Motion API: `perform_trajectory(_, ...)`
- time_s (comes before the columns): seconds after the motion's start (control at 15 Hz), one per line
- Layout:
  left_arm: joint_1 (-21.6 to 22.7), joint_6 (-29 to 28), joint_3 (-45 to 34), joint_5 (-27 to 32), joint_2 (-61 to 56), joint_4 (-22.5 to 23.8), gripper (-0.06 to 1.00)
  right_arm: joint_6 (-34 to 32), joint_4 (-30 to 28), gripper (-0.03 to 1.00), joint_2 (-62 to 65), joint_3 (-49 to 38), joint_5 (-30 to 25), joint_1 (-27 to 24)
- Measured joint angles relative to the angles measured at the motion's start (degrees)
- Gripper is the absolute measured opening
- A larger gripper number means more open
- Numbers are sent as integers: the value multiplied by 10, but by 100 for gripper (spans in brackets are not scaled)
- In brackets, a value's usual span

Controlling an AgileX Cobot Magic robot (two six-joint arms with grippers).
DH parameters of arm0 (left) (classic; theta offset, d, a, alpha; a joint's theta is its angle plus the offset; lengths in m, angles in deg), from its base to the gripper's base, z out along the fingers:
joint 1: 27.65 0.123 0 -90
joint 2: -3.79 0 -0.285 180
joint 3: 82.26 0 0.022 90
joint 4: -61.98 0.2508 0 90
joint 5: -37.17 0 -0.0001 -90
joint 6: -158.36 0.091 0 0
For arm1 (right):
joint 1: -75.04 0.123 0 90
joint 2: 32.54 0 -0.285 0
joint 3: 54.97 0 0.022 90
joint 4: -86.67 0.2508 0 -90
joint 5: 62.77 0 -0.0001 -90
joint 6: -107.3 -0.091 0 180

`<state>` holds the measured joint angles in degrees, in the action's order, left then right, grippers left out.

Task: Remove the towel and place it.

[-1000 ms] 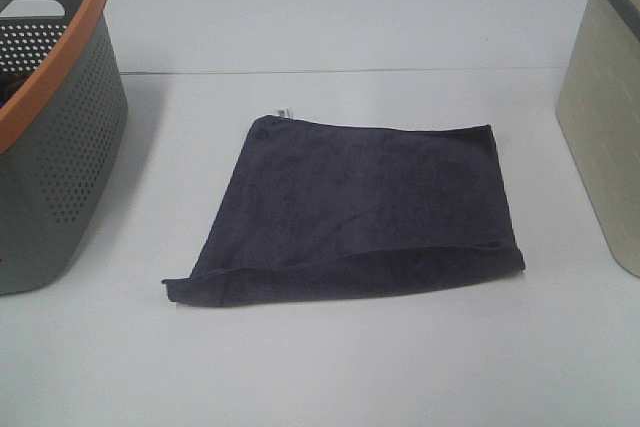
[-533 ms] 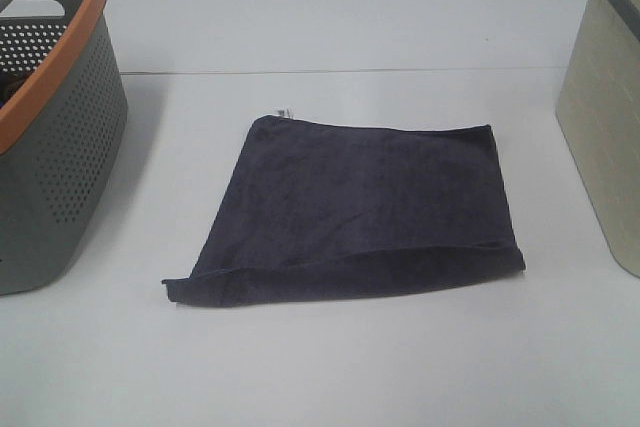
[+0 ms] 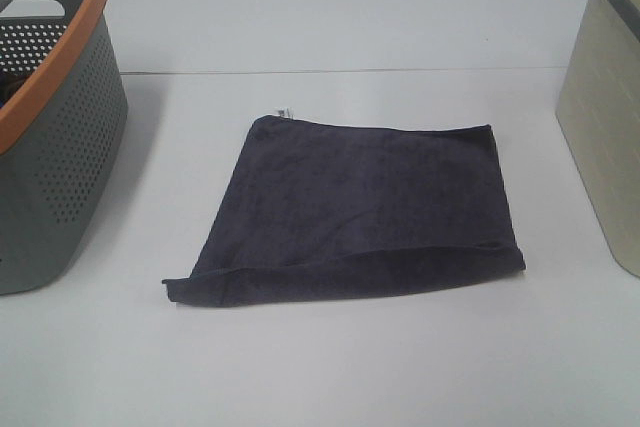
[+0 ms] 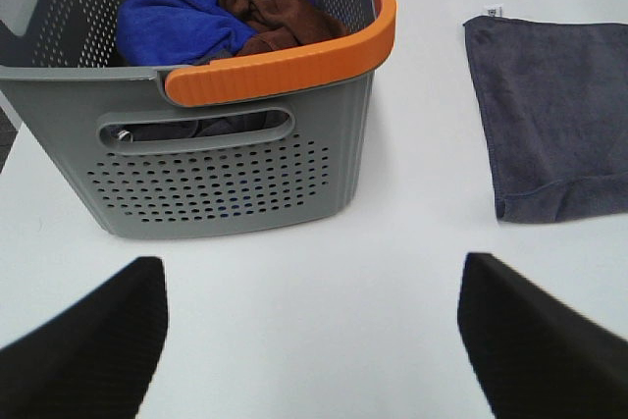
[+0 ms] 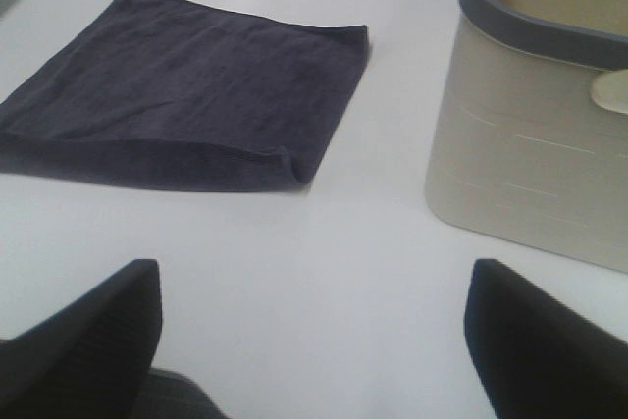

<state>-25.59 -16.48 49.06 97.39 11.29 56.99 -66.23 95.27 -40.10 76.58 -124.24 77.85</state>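
The dark navy-grey towel (image 3: 362, 209) lies flat on the white table between the two baskets, its near edge folded up a little and a small white tag (image 3: 283, 111) at its far left corner. It also shows in the left wrist view (image 4: 559, 115) and the right wrist view (image 5: 186, 95). My left gripper (image 4: 309, 340) is open and empty, above bare table in front of the grey basket. My right gripper (image 5: 309, 340) is open and empty, above bare table in front of the towel and the beige basket. Neither gripper shows in the exterior view.
A grey perforated basket with an orange rim (image 3: 55, 137) stands at the left; in the left wrist view it (image 4: 275, 66) holds blue (image 4: 172, 22) and brown (image 4: 280, 12) cloths. A beige basket with a dark rim (image 3: 605, 117) stands at the right, also in the right wrist view (image 5: 540, 125).
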Motion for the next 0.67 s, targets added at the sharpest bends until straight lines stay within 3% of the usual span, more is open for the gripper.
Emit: perform_trajectory(0.67,0,-1,0,0,0,0,77,0,4,75,0,0,1,-20)
